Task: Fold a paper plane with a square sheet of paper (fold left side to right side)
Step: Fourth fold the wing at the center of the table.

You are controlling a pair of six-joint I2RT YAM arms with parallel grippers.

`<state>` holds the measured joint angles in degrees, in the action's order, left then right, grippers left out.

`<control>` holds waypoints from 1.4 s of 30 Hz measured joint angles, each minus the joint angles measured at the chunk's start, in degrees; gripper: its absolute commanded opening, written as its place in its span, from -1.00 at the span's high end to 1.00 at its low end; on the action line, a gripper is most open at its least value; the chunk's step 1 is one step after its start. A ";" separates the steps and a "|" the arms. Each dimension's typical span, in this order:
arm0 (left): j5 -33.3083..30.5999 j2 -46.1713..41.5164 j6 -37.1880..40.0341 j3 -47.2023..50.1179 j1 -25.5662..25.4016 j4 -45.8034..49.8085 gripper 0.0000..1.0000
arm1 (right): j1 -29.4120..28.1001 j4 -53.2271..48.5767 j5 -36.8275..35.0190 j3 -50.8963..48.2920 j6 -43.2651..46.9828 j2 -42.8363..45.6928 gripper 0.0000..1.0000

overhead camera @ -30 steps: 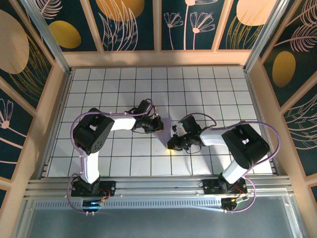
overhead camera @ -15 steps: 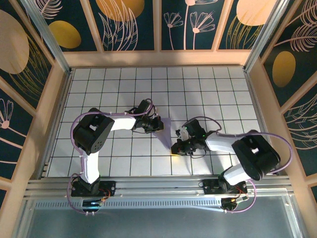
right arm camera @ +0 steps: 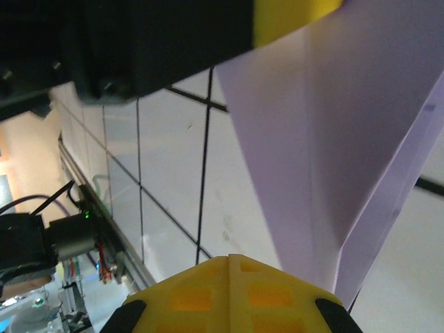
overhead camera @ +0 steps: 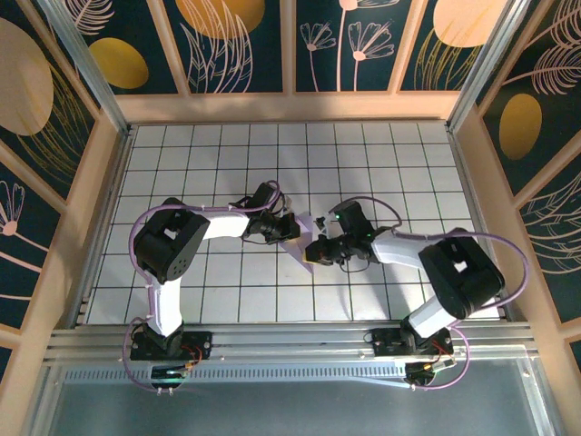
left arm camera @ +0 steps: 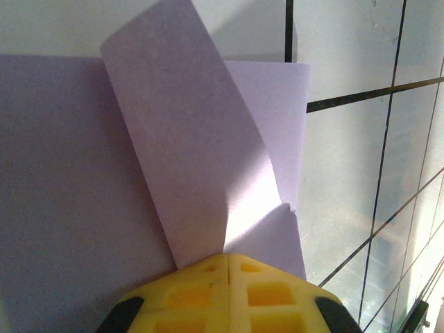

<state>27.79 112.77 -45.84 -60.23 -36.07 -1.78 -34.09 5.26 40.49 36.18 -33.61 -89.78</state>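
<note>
The pale lavender sheet of paper (overhead camera: 302, 247) lies on the tiled floor between the two arms, folded into a narrow pointed paper plane shape. In the left wrist view the paper (left arm camera: 194, 152) has a flap standing up and curling over, its crease running down to my left gripper (left arm camera: 227, 260). That gripper is shut, its yellow tips against the paper. My left gripper (overhead camera: 294, 232) is at the paper's far left end. My right gripper (overhead camera: 312, 252) is shut with nothing in it, its tips (right arm camera: 229, 260) beside the paper's (right arm camera: 312, 139) layered edge.
The white grid-tiled floor (overhead camera: 218, 173) has wooden walls (overhead camera: 290, 107) around it, and an aluminium rail (overhead camera: 290, 338) carries the arm bases at the near edge. The left gripper's black body (right arm camera: 159, 41) hangs close above the right gripper's tips. Open tiles lie all round.
My right gripper swung out to the lower right, then came back up and left to the paper's right edge. The left gripper has stayed where it was on the paper.
</note>
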 measured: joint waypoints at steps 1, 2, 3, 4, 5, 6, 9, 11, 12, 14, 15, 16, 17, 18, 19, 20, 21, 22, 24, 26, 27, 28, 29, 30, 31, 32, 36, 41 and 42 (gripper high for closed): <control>0.00 0.00 0.00 0.00 0.00 0.00 1.00 | 0.00 0.33 -0.42 0.44 0.00 -0.96 1.00; 0.00 0.00 0.00 0.00 0.00 0.00 1.00 | 0.00 0.59 -0.83 0.85 0.00 -1.90 1.00; 0.00 0.00 0.00 0.00 0.00 0.00 1.00 | 0.00 0.74 -1.33 1.09 0.02 -2.56 1.00; 0.00 0.00 0.00 0.00 0.00 0.00 1.00 | 0.00 0.90 -1.68 1.14 0.02 -2.99 1.00; 0.00 0.00 0.00 0.00 0.00 0.00 1.00 | 0.00 0.90 -2.01 1.14 0.02 -3.34 1.00; 0.00 0.00 0.00 0.00 0.00 0.00 1.00 | 0.00 0.90 -2.34 1.14 0.04 -3.63 1.00; -0.02 0.00 0.00 0.00 0.00 0.00 1.00 | 0.00 0.94 -3.17 1.11 0.04 -4.13 1.00; -0.02 0.00 0.00 0.00 0.00 0.00 1.00 | 0.00 0.98 -3.41 1.05 0.04 -4.24 1.00; -0.02 0.00 0.00 0.00 0.00 0.00 1.00 | 0.00 0.98 -3.54 1.05 0.04 -4.33 1.00; 0.00 0.00 0.00 0.00 0.00 0.00 1.00 | 0.00 0.98 -3.63 1.05 0.07 -4.61 1.00; -0.02 0.00 0.00 0.00 0.00 0.02 1.00 | 0.00 0.98 -3.67 1.05 0.09 -4.81 1.00; -0.02 0.00 0.02 0.00 0.00 0.02 1.00 | 0.00 0.98 -3.76 1.05 0.15 -4.94 1.00; -0.02 0.00 0.00 0.00 0.00 0.02 1.00 | 0.00 0.98 -3.91 1.01 0.20 -5.09 1.00; -0.02 0.00 0.00 0.00 0.00 0.02 1.00 | 0.00 1.01 -4.07 0.94 0.20 -5.22 1.00; -0.02 0.00 0.00 0.00 0.00 0.02 1.00 | 0.00 0.98 -4.09 0.87 0.22 -5.33 1.00; -0.02 0.00 0.00 0.00 0.00 0.02 1.00 | 0.00 0.96 -4.15 0.79 0.22 -5.42 1.00; -0.02 0.00 0.00 0.00 0.00 0.02 1.00 | 0.00 0.96 -4.24 0.68 0.22 -5.55 1.00; -0.02 0.00 0.00 0.00 0.00 0.02 1.00 | 0.00 0.96 -4.28 0.63 0.24 -5.64 1.00; -0.02 0.00 0.00 0.00 0.00 0.02 1.00 | 0.00 0.98 -4.44 0.55 0.24 -5.66 1.00; -0.02 0.00 0.00 0.00 0.00 0.00 1.00 | 0.00 0.98 -4.48 0.44 0.35 -5.70 1.00; 0.00 0.00 0.00 0.00 0.00 0.00 1.00 | 0.00 0.96 -4.50 0.42 0.46 -5.73 1.00; -0.02 0.00 0.00 0.00 0.00 0.00 1.00 | 0.00 0.96 -4.52 0.42 0.50 -5.77 1.00; 0.00 0.00 0.00 0.00 0.00 0.00 0.98 | 0.00 0.98 -4.52 0.42 0.61 -5.86 1.00; 0.00 -0.02 0.00 -0.02 0.00 0.00 0.96 | 0.00 0.94 -4.61 0.42 0.66 -5.92 1.00; 0.00 -0.07 0.02 -0.07 0.00 0.02 0.93 | 0.00 0.92 -4.68 0.42 0.66 -5.92 1.00; -0.11 -0.15 0.00 -0.07 0.00 0.11 0.90 | 0.00 0.90 -4.72 0.42 0.68 -5.97 1.00; -1.64 -1.07 0.15 -0.04 0.02 0.85 0.83 | 0.02 0.76 -4.90 0.42 1.07 -6.03 1.00; -3.48 -5.44 0.24 1.46 0.09 0.50 0.88 | 0.02 -1.20 -5.11 1.51 2.27 -6.40 1.00; -3.43 -6.88 0.20 2.21 0.07 0.00 0.91 | 0.02 -1.55 -5.11 1.70 2.49 -6.45 1.00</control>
<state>24.36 105.89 -45.65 -58.02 -36.01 -1.78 -34.06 3.70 35.38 37.89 -31.11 -96.23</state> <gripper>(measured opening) 0.066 0.051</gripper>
